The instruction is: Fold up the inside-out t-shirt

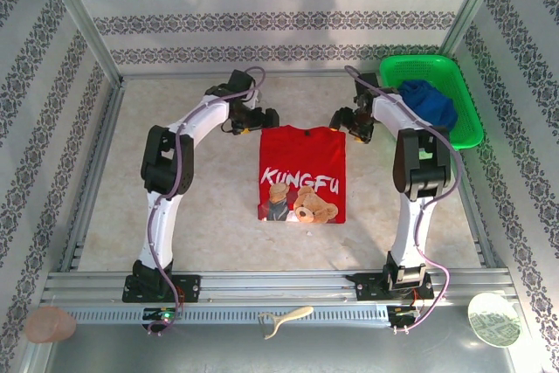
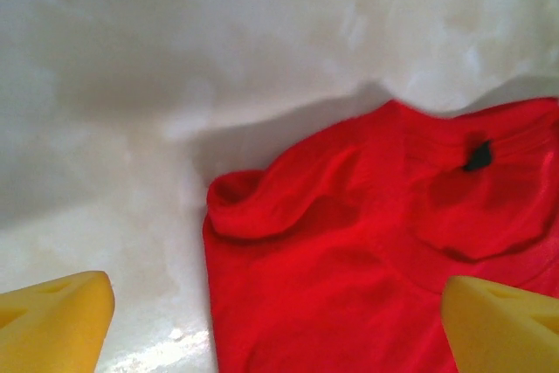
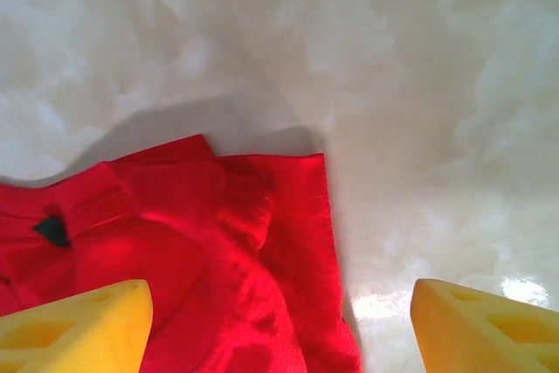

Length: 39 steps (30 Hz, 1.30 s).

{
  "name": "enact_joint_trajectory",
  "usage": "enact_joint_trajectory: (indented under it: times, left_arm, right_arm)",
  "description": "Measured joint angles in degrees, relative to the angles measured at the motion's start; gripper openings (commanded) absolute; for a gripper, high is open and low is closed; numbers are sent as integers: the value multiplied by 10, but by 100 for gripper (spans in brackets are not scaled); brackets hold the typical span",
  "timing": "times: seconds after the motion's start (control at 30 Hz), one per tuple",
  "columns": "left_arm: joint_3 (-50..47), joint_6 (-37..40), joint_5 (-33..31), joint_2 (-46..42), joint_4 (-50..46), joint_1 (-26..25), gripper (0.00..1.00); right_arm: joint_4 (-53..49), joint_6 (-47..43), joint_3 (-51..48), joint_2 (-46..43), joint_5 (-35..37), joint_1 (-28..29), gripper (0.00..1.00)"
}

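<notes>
The left jaws stand spread wide. In the left wrist view their yellow pads [image 2: 54, 321] sit at the two lower corners, one over the pale table [image 2: 175, 58], the other over red cloth. The right jaws are spread a little less wide. One of their yellow pads [image 3: 74, 325] is over the cloth and the other over bare table. Neither pair pinches anything. Whether the pads brush the fabric or hang just above it is hard to judge from so close.

Below them lies the inside-out t-shirt [image 1: 302, 176], folded into an upright rectangle in the middle of the table, between the two arms. Its cartoon bear print and white lettering face up. Both pairs of jaws hover at its far edge, the left at the far left corner and the right at the far right corner. That edge is rumpled, with a rolled fold at the left corner and a small black tag [image 2: 477, 156] near the neckline.

In the far right corner of the table, a green basket [image 1: 470, 133] holds a dark blue garment [image 1: 428, 102], well apart from the shirt.
</notes>
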Motion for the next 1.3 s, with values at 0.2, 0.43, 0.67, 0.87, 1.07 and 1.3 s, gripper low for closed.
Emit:
enact_joint_trajectory:
  times: [0.2, 0.43, 0.67, 0.87, 1.07, 1.3]
  left_arm:
    - [18, 5, -16, 25, -28, -21, 89]
    - [25, 6, -12, 31, -28, -40, 88]
    - [9, 2, -19, 31, -25, -50, 90]
    - [1, -3, -24, 31, -16, -51, 92]
    - [-3, -8, 9, 31, 7, -52, 87]
    - [-51, -31, 59, 22, 78, -63, 71]
  right_arm:
    - [-9, 0, 8, 42, 0, 6, 74]
    - [-9, -1, 13, 43, -10, 16, 74]
    - [-26, 7, 14, 43, -8, 19, 75]
    - [-43, 20, 22, 47, -7, 22, 75]
    - [-51, 26, 36, 56, -42, 37, 72]
    - [-28, 48, 22, 53, -65, 60, 68]
